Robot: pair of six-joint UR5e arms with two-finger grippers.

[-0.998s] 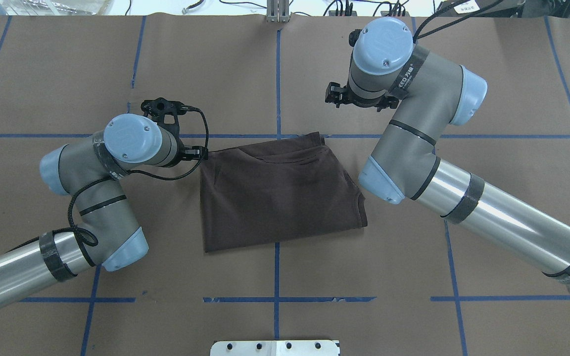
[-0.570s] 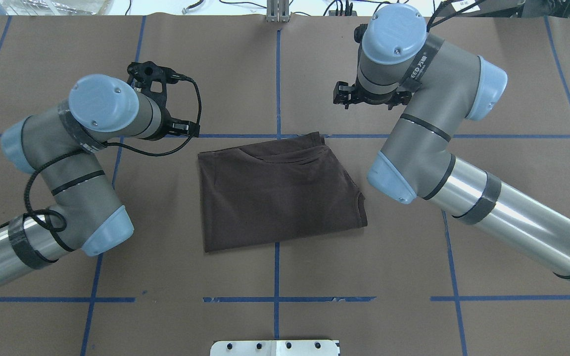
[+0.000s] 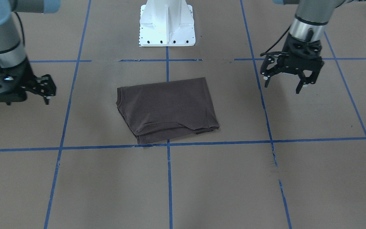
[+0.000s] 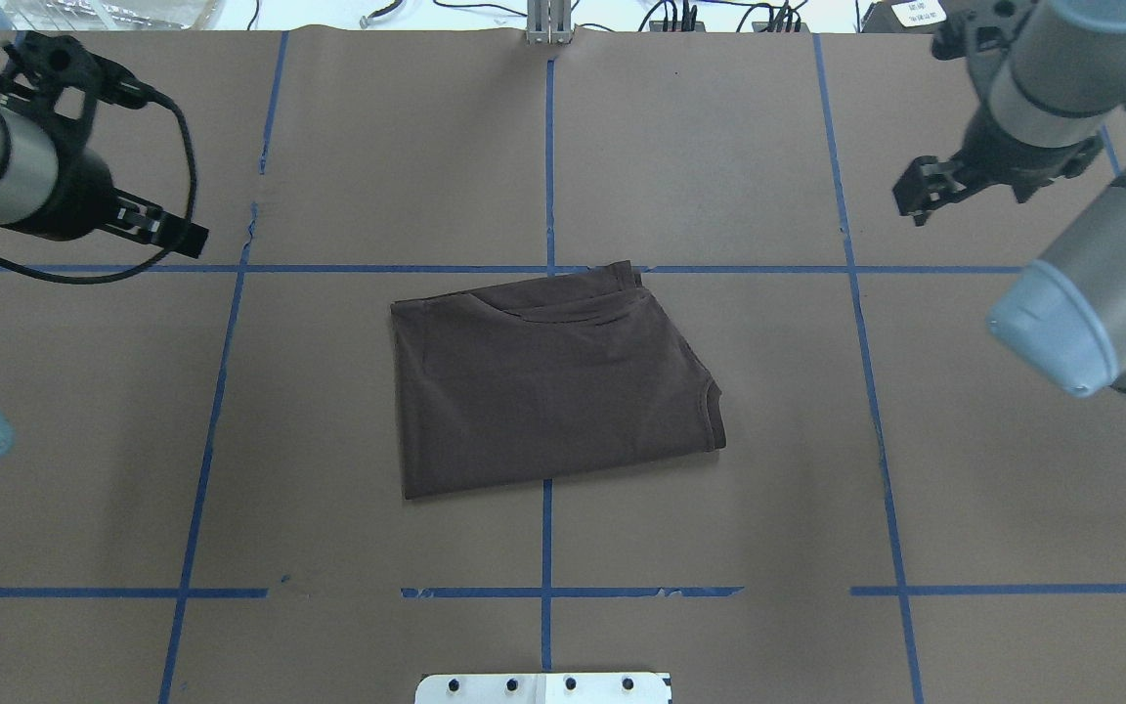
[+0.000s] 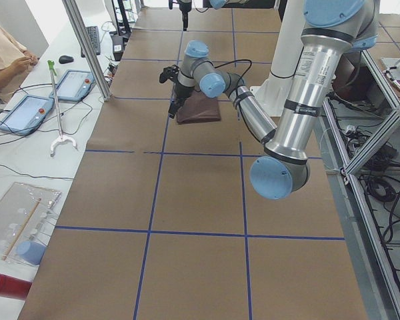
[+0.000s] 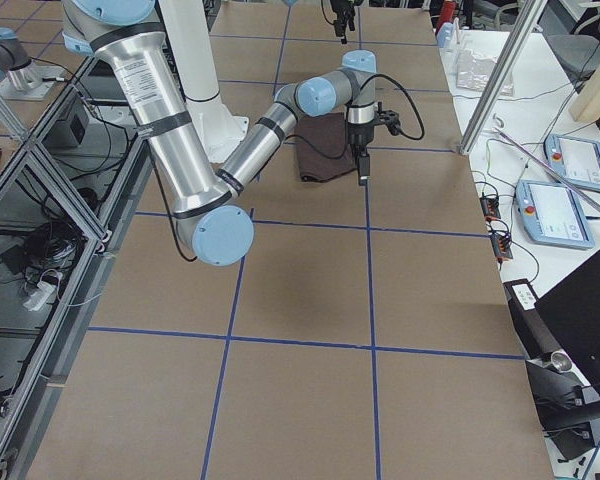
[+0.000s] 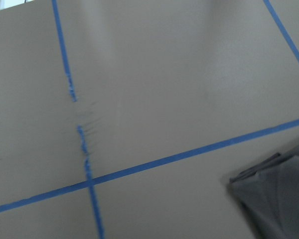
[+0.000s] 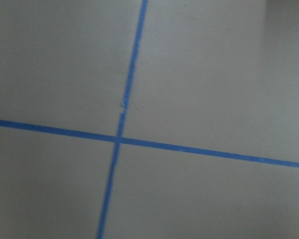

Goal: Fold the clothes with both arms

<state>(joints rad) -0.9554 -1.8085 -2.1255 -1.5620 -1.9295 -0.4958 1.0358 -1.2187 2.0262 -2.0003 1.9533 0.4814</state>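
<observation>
L gripper (image 3: pixel 282 86) hangs open, empty; R gripper (image 3: pixel 45 92) holds nothing, jaws open. Shirt (image 4: pixel 553 381) lies folded at centre of table (image 4: pixel 719 548), well apart from both. Risk: a regrasp pinching only the top layer would likely drag the stack open

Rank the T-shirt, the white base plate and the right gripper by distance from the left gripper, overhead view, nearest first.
From the left gripper:
1. T-shirt, table centre.
2. white base plate, bottom edge, middle.
3. right gripper, far right.
</observation>
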